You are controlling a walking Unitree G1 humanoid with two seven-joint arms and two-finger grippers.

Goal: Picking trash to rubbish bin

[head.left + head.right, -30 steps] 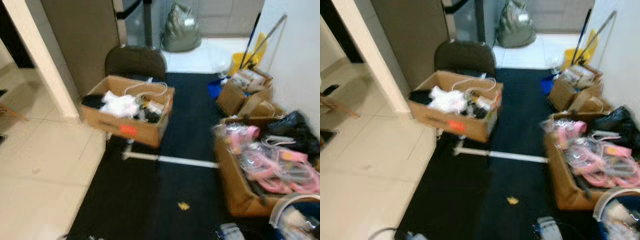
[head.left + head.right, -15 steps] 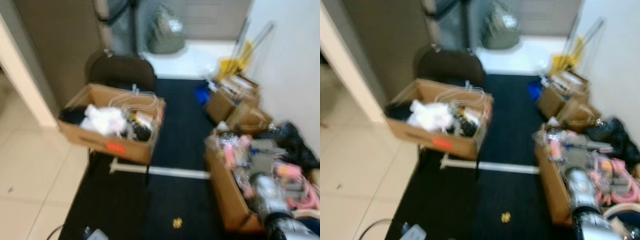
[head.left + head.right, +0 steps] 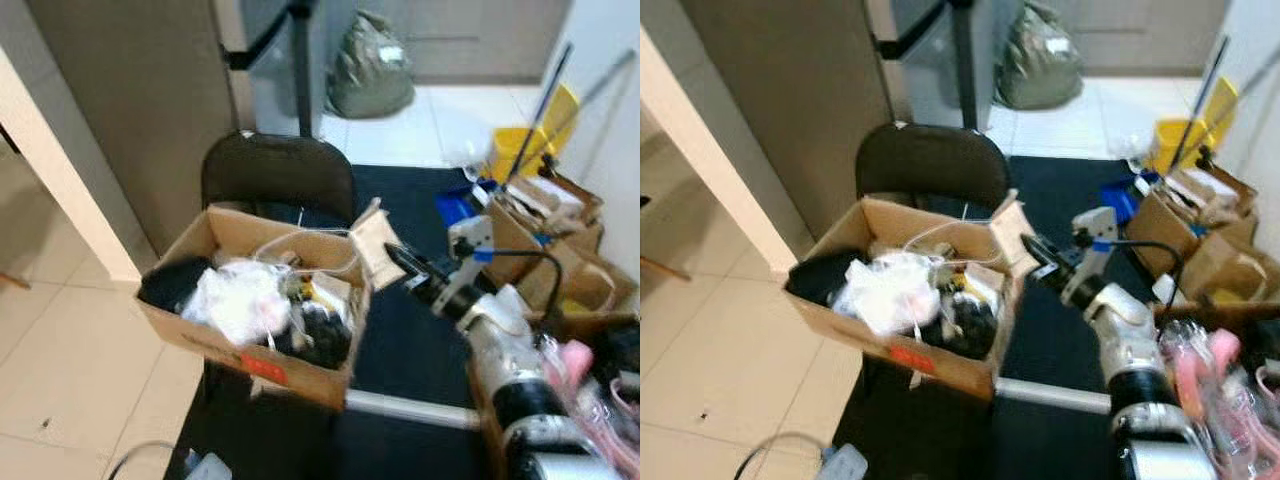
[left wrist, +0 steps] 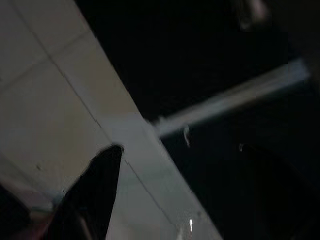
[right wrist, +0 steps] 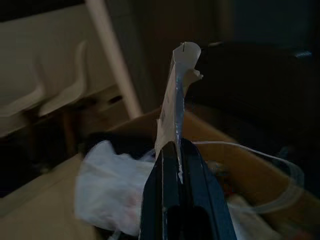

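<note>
Two black fingers of my right end effector (image 3: 397, 262) are pressed together on a flat scrap of card (image 3: 375, 245), holding it upright at the far right corner of the open box (image 3: 255, 345), just above its rim. My head views show the card broadside, tan and roughly square; my right wrist view shows it edge-on, a thin pale strip (image 5: 176, 95) rising from between the fingers (image 5: 186, 200), with the box's contents behind it.

That box sits on a dark chair (image 3: 278, 178) and holds a white bag (image 3: 243, 300), dark cloth and a loop of white cable. My head views also take in the black mat (image 3: 1040, 340), the pale tiled floor (image 3: 70, 350), a grey-green sack (image 3: 372, 70) at the far end, a yellow bucket (image 3: 528, 148) with mop handles, and more boxes (image 3: 1195, 225) along the right wall.

My left end effector hangs low: its wrist view gives one black fingertip (image 4: 102, 172) over the mat's edge and tiles, and I cannot tell how its fingers stand.
</note>
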